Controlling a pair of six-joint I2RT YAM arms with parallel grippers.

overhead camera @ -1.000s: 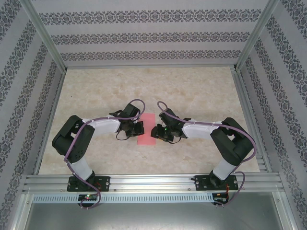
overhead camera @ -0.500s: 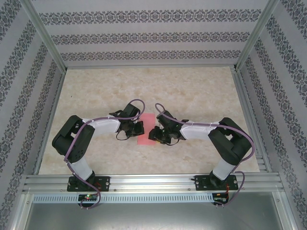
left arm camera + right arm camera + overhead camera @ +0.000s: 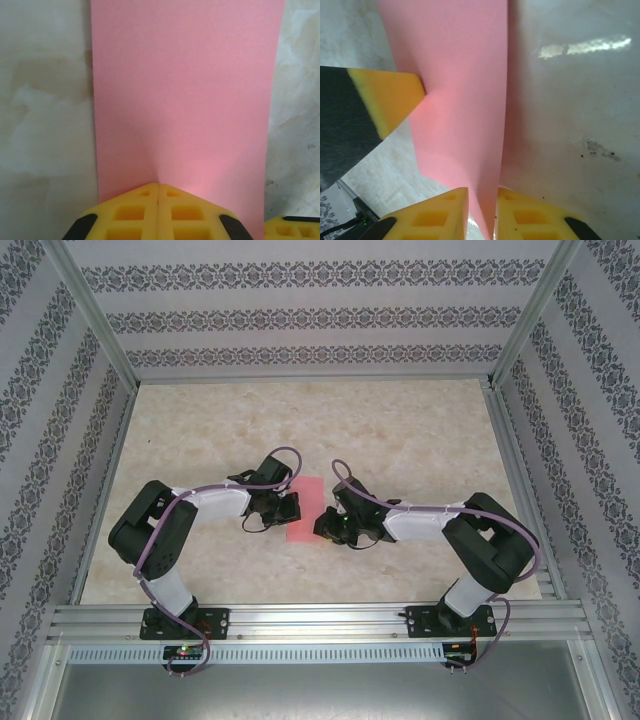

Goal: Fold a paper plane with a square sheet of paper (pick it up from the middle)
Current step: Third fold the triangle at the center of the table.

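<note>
Left claw (image 3: 158,186), its yellow padded fingers (image 3: 125,215) pressed flat together, pinches one edge of a thin, matte, square sheet of salmon-pink paper (image 3: 185,95). The sheet puckers at the pinch and sits between the two arms in the middle of the pale marble-patterned bench (image 3: 400,430). From above it reads as a narrow strip. Right claw (image 3: 481,192) stands narrow astride the opposite edge, the paper rising through the slit. From this angle it cannot be told whether the pads already bite. The step in hand looks like a lengthwise centre fold. Done well, it calls for the right claw to clamp fully before any lift. Both claws should hold opposite midpoints, and the edges should meet squarely before a crease is pressed.
</note>
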